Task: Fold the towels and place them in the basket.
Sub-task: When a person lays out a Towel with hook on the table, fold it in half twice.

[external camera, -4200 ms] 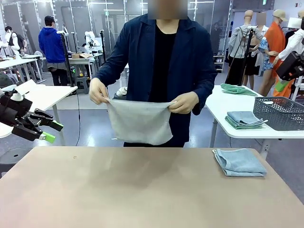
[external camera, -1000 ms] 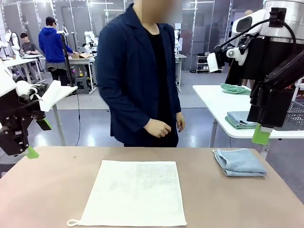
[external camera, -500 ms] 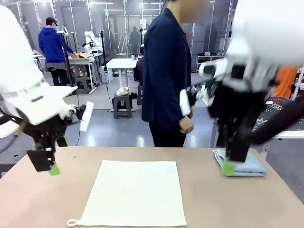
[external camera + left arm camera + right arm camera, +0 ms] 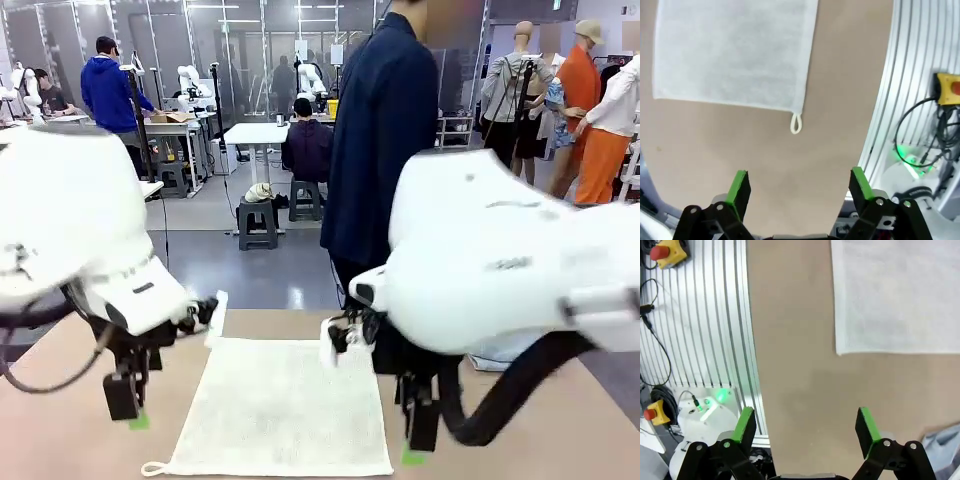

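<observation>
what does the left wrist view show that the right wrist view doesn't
Left wrist view: the small loop at a corner of the cream-white terry towel.
Right wrist view: a corner of the pale blue-grey towel, at the picture's lower right.
Both: the cream-white towel lying flat on the tan table, a ribbed metal base beside it, and open green-padded fingers, the left fingers and the right fingers.

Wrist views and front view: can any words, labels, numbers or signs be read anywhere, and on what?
None can be read.
The cream-white towel and the yellow emergency-stop box carry no visible print.
The white sheets posted far behind the person are too small to read.
</observation>
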`<state>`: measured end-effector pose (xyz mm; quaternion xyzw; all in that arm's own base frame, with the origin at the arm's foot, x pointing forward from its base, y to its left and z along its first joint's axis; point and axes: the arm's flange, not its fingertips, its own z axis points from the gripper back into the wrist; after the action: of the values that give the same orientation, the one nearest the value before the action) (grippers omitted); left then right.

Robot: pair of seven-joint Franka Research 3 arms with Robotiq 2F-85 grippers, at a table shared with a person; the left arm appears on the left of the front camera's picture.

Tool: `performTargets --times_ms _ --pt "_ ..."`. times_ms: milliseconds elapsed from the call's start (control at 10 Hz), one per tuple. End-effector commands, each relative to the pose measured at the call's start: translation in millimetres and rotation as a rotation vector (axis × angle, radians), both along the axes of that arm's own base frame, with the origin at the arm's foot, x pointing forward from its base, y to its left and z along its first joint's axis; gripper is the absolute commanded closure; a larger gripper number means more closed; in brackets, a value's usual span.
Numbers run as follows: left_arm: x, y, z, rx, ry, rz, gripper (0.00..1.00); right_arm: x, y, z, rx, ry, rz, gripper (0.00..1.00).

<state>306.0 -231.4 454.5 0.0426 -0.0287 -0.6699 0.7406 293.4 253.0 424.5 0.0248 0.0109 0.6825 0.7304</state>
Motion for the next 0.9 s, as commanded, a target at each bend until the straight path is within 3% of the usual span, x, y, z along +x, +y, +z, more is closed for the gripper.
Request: performTargets --times_ms 0,200,500,800 --pt "4.7 -6.8 -30.3 -0.038 0.031 -0.050 0.00 17.1 19.1 -14.8 0.021 0.016 0.072 0.00" --pt "5.1 -7.0 -64.8 -0.073 0.051 -0.083 0.00 28.3 23.5 -32.0 0.027 0.005 0.091 0.00" --pt "1.4 -4.4 -103.8 -0.103 0.010 -0.147 0.00 35.0 19.8 -53.2 0.048 0.017 0.083 0.00" --pt "3.1 -4.5 -109.1 -0.110 -0.007 -0.146 0.00 39.9 20.3 -65.2 0.049 0.068 0.065 0.00"
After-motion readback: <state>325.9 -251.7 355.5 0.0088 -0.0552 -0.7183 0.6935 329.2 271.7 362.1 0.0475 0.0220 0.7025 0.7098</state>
